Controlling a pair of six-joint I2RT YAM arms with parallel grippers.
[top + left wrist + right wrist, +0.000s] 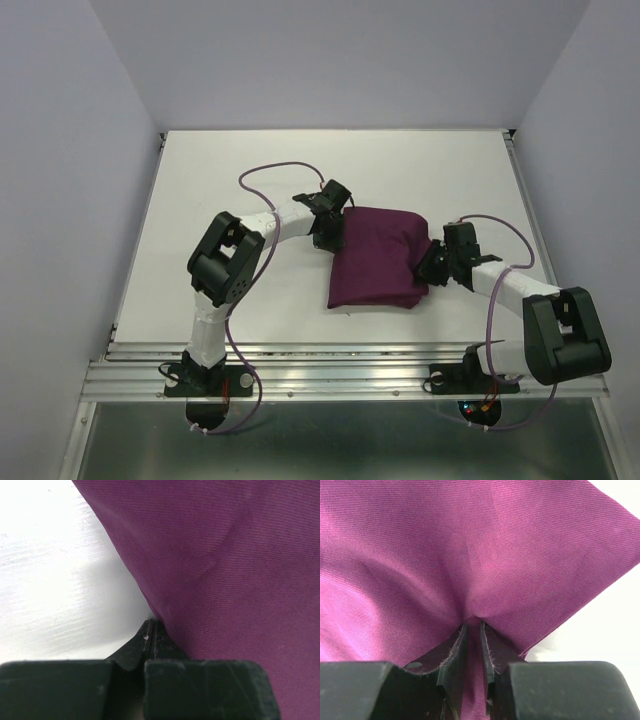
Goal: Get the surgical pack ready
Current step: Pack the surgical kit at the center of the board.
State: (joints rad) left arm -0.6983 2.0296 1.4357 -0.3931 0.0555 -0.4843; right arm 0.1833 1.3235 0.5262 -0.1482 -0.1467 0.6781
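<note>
Right gripper (472, 630) narrow, pinching purple cloth (470, 555); left gripper (150, 630) closed, touching cloth edge.

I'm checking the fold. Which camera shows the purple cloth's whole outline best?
Top external: the whole purple cloth shows, a folded bundle on the table. Left wrist shows only one edge beside shut jaws; right wrist shows a fold pinched between its jaws.

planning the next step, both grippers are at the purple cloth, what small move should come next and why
Probably lift the right gripper slightly and draw its pinched edge leftward over the bundle. It is shut on the purple cloth at the right side, the cloth lies folded into a bundle, and the left gripper sits shut at the opposite edge, where it could steady things.
</note>
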